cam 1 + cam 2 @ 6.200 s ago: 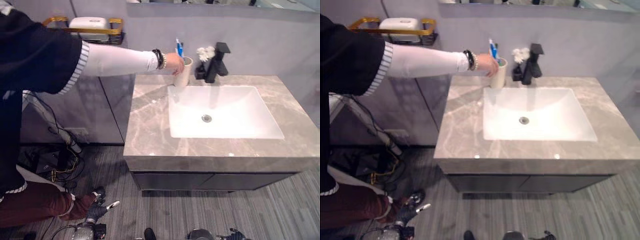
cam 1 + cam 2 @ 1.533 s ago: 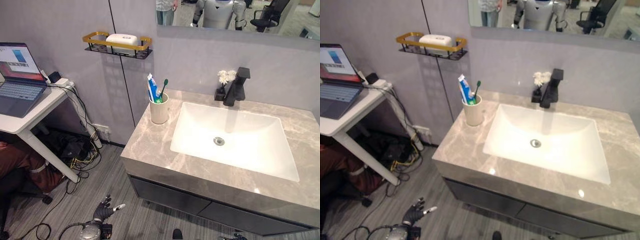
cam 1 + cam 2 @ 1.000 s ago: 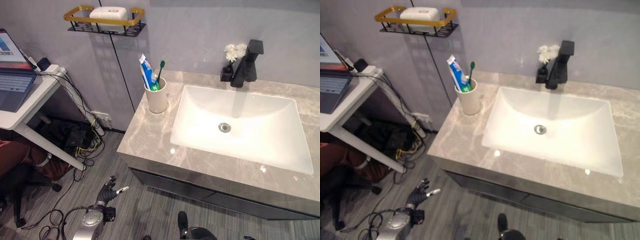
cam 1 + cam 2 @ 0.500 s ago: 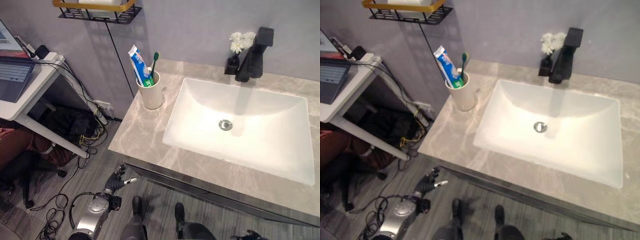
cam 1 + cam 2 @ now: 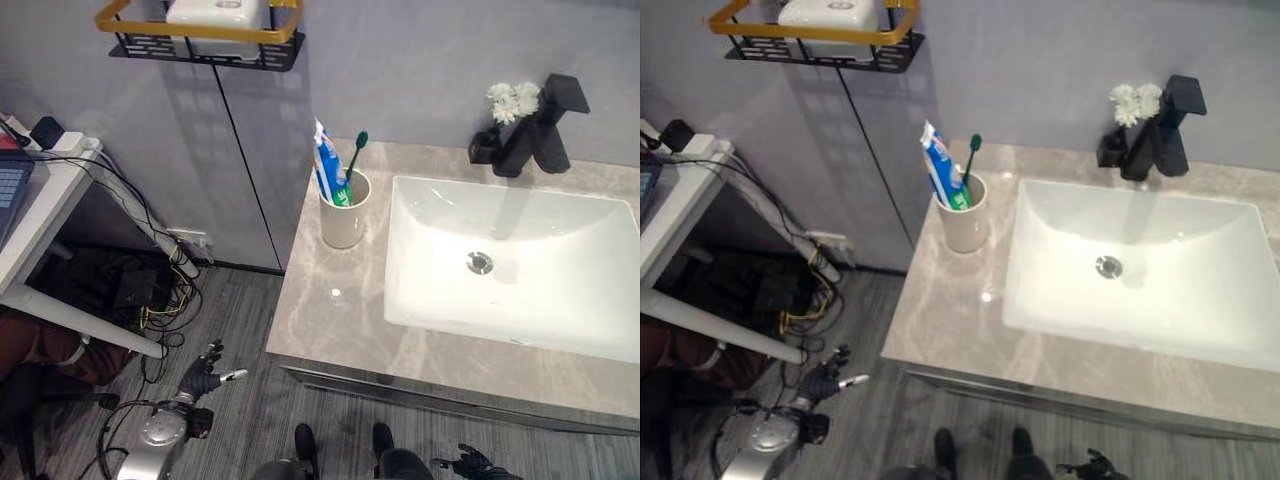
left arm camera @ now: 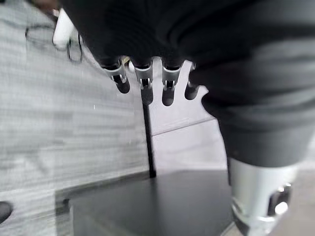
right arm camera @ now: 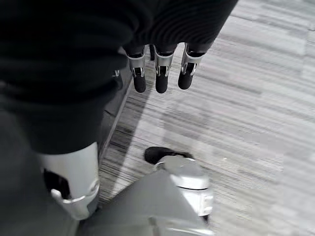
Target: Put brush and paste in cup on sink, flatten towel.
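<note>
A beige cup (image 5: 344, 211) stands upright on the marble worktop (image 5: 330, 320), centre of the frame, just left of the white sink (image 5: 520, 265); in it a green brush (image 5: 352, 160) and a blue-and-white paste tube (image 5: 326, 165), both leaning, tops poking above the rim; black tap (image 5: 545, 125) and small white flowers (image 5: 512, 97) at upper right, behind the sink; gold-railed shelf (image 5: 200, 35) on the wall at upper left w/ a white box on it; white desk (image 5: 35, 235) at the left edge. Left hand (image 5: 205, 372) low at lower left over the grey floor, fingers (image 6: 142, 81) straight and spread, holding nothing; right hand (image 5: 468, 462) at the bottom edge, fingers (image 7: 160, 71) straight, relaxed, holding nothing.
</note>
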